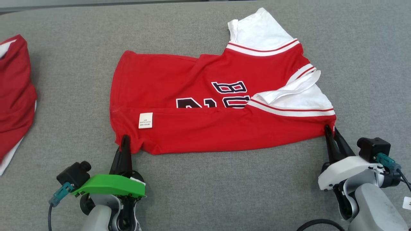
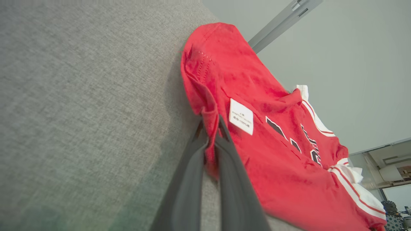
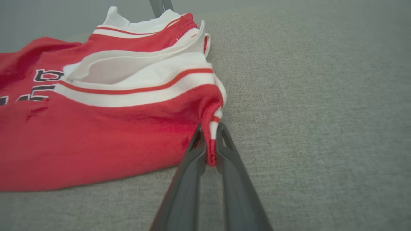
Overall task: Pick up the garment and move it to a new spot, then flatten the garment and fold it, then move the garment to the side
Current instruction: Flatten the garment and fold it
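Left gripper (image 1: 125,140) and right gripper (image 1: 328,129) each pinch a near corner of the limp, light jersey (image 1: 205,130); good holds, though its middle should sag.

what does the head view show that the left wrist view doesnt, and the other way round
Head view: a second red garment at the table's left edge, and the right gripper shut on the jersey at its near right corner.
Left wrist view: a close look at red hem cloth bunched between the fingers of the left gripper, plus a pale wall and a metal bar beyond the table.
Both: the jersey, its white label and the grey table cover.
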Available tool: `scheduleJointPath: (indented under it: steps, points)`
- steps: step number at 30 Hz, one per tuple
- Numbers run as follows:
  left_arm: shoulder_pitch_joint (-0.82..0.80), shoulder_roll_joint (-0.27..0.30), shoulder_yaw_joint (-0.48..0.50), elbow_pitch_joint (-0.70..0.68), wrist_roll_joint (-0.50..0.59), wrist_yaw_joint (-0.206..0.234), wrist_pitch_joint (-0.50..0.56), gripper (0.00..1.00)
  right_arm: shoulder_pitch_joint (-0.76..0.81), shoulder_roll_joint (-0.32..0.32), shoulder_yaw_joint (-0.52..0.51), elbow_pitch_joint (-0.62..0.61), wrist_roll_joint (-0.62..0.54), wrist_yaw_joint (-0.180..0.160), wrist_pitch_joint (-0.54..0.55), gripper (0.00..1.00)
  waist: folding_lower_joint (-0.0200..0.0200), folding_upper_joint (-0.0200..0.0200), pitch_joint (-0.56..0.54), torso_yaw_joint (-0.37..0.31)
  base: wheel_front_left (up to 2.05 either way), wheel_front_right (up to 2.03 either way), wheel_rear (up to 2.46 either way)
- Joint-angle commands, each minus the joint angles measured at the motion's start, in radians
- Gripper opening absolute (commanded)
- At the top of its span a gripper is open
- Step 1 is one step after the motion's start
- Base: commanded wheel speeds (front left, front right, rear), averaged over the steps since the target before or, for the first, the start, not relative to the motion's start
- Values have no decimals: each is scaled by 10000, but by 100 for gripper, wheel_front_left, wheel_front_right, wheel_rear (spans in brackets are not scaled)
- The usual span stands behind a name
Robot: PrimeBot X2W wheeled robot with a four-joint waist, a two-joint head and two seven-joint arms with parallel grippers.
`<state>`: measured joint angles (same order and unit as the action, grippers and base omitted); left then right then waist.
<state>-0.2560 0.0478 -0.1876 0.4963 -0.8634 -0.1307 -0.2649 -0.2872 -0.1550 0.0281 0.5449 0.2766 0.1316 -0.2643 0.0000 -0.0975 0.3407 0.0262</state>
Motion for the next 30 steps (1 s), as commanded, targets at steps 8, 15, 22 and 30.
scheduleJointPath:
  steps: [8,15,22,30]
  points:
    - [783,183,197,-289,-89,-3,13,0,601,230,-143,148,335,-20,6,0,0,0,-1920,-81,0,0,0]
    - [1380,311,571,-290,89,-2,10,0,855,220,-2,180,551,-20,4,0,0,0,-3087,-251,0,0,0]
    - [2172,273,781,144,355,5,8,0,1581,81,148,206,819,-20,4,0,0,0,-3536,-290,0,0,0]
    - [2853,190,846,632,691,6,8,0,2532,0,308,369,920,-20,4,0,0,0,-3317,-245,0,0,0]
